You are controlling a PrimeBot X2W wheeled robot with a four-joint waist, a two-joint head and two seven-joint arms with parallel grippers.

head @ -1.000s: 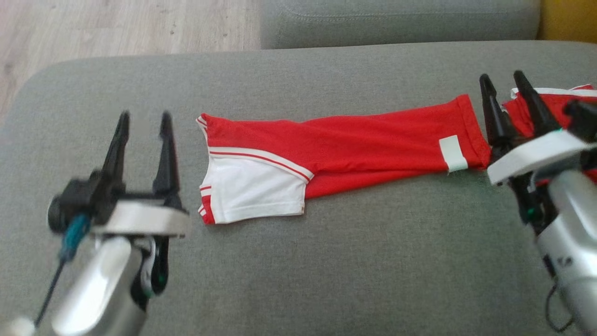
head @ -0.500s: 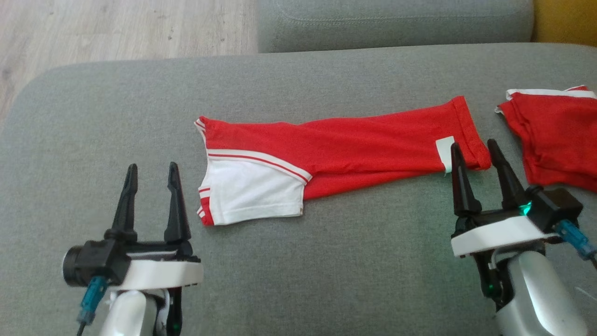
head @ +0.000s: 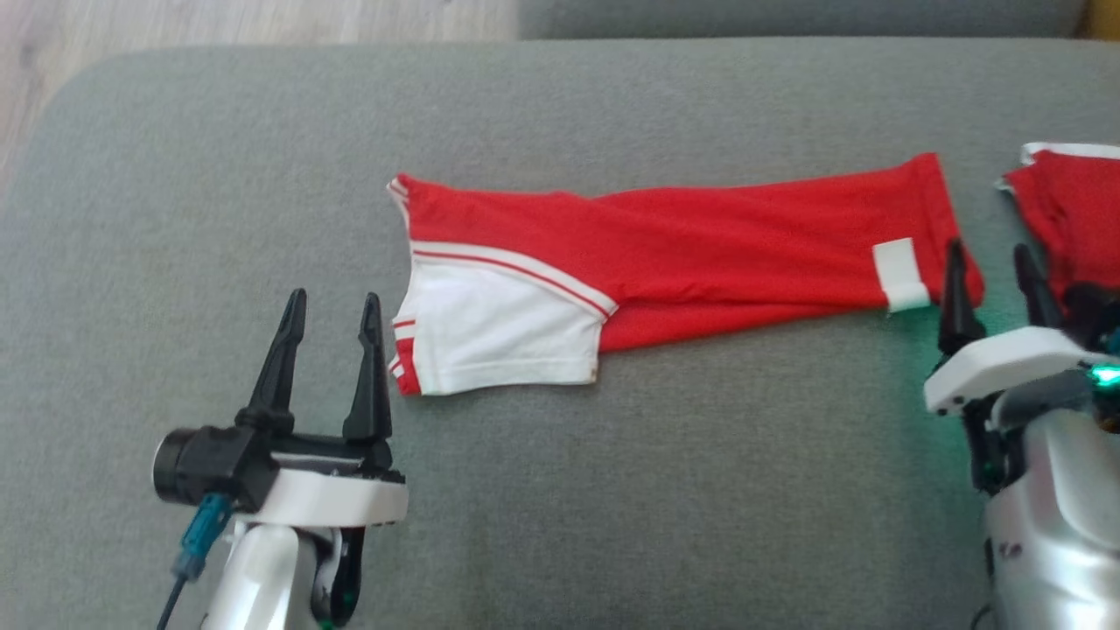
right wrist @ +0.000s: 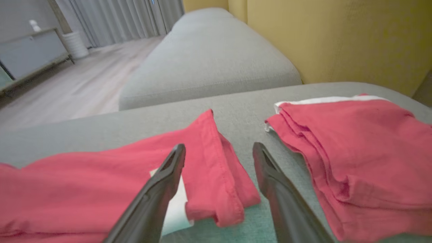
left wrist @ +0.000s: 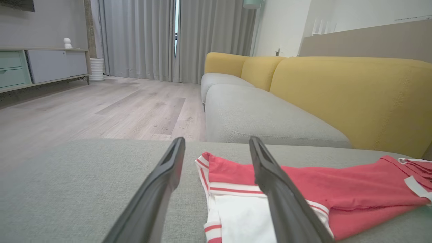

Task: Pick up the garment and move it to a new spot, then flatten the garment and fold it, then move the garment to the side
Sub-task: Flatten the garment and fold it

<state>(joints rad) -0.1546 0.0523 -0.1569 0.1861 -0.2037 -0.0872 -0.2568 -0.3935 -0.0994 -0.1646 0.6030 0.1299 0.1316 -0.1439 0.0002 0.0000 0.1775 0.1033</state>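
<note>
Garment (head: 700, 245) flat, long axis L-R, white end left; L gripper (head: 334, 299) & R gripper (head: 989, 252) spread, empty.

We see a matt cloth garment (head: 700, 236), a coarse woven cushion (head: 612, 490), smooth dark plastic left fingers (left wrist: 155, 199), and a pale wood floor (left wrist: 101, 111).

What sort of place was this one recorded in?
Most likely a home living room: a grey-and-yellow sofa, floor-length grey curtains, and a low sideboard on a wood floor.

Grey seat cushion (head: 612, 490), yellow backrest (left wrist: 354, 94) behind; wood floor (left wrist: 101, 111), curtains (left wrist: 141, 37) in bkgd.
</note>
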